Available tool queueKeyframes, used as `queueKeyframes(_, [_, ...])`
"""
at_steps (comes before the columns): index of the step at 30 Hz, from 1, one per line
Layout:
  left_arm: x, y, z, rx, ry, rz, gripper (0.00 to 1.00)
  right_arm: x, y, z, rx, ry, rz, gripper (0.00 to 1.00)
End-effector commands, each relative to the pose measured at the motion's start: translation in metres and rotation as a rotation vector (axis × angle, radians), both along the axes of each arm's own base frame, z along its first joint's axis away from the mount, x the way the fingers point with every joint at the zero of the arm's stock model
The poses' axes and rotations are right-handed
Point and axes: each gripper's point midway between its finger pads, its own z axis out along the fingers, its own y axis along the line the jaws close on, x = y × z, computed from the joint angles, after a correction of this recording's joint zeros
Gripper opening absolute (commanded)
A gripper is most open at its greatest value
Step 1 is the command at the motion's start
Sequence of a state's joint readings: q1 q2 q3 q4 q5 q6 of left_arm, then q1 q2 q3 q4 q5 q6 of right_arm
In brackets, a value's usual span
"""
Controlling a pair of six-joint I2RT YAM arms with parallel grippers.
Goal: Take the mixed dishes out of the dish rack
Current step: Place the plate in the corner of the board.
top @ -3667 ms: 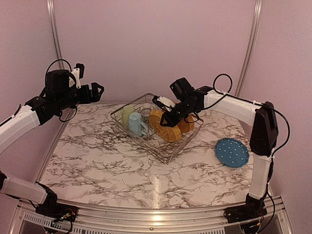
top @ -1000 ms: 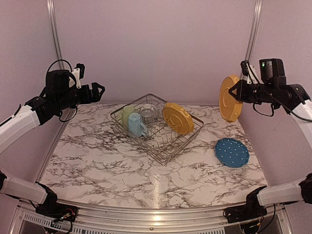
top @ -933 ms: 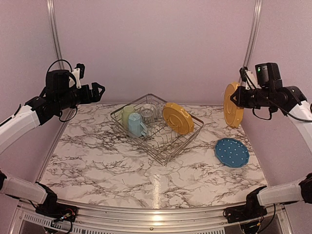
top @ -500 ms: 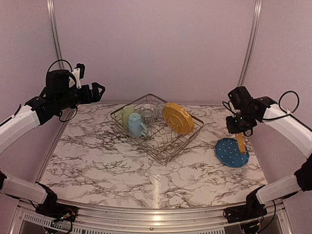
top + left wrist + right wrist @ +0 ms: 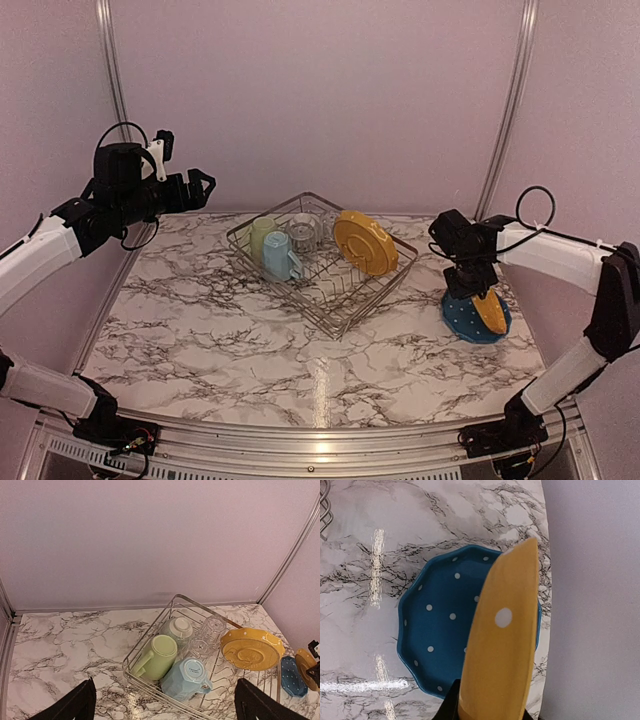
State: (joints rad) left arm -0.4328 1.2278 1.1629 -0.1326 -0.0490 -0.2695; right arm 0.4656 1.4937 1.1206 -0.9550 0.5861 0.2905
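The dish rack (image 5: 330, 290) stands at the back middle of the table. It holds a yellow-orange plate (image 5: 365, 242), a light blue mug (image 5: 277, 256), a pale green cup (image 5: 262, 234) and a clear glass (image 5: 302, 232). The left wrist view also shows a pale green bowl (image 5: 179, 629) upside down in it. My right gripper (image 5: 472, 288) is shut on the second yellow-orange plate (image 5: 491, 312), held tilted on edge just over the blue plate (image 5: 462, 318) on the table; the right wrist view shows this yellow plate (image 5: 505, 645) above the blue plate (image 5: 440, 630). My left gripper (image 5: 200, 185) is open, empty, high at the left.
The pink back wall and the right wall stand close behind the rack and the blue plate. The table's right edge (image 5: 542, 555) runs just beside the blue plate. Bare marble lies in front of the rack (image 5: 300, 360).
My right arm has carried the yellow plate from the rack up to the right, then down over the blue plate. The left arm has not moved.
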Motion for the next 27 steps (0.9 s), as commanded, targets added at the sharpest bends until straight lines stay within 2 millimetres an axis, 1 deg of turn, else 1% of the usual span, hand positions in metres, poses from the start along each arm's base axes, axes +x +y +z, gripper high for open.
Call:
queueKeyframes(1, [-0.005, 0.001, 0.011, -0.015, -0.024, -0.011, 0.99, 0.018, -0.006, 0.012, -0.070, -0.103, -0.030, 0.00])
queueKeyframes(9, [-0.005, 0.002, 0.011, -0.013, -0.025, -0.006, 0.99, 0.023, -0.009, -0.010, -0.136, -0.070, -0.033, 0.00])
queueKeyframes(12, [-0.005, 0.001, 0.010, -0.012, -0.022, -0.007, 0.99, 0.021, -0.014, -0.015, -0.170, -0.057, -0.044, 0.00])
queueKeyframes(15, [-0.005, 0.001, 0.011, -0.011, -0.024, -0.008, 0.99, 0.020, -0.014, -0.023, -0.174, -0.043, -0.041, 0.00])
queueKeyframes(20, [-0.005, 0.001, 0.011, -0.010, -0.022, -0.008, 0.99, 0.013, -0.015, -0.039, -0.214, 0.008, -0.044, 0.00])
queueKeyframes(21, [-0.005, 0.001, 0.012, -0.011, -0.024, -0.009, 0.99, 0.011, -0.015, -0.043, -0.222, 0.021, -0.041, 0.01])
queueKeyframes(23, [-0.006, 0.002, 0.012, -0.010, -0.026, -0.007, 0.99, 0.009, -0.014, -0.051, -0.226, 0.041, -0.038, 0.08])
queueKeyframes(24, [-0.006, 0.002, 0.013, -0.011, -0.029, -0.008, 0.99, 0.009, -0.013, -0.054, -0.218, 0.047, -0.033, 0.10])
queueKeyframes(27, [-0.006, 0.002, 0.013, -0.011, -0.027, -0.007, 0.99, 0.010, -0.007, -0.063, -0.189, 0.058, -0.018, 0.13])
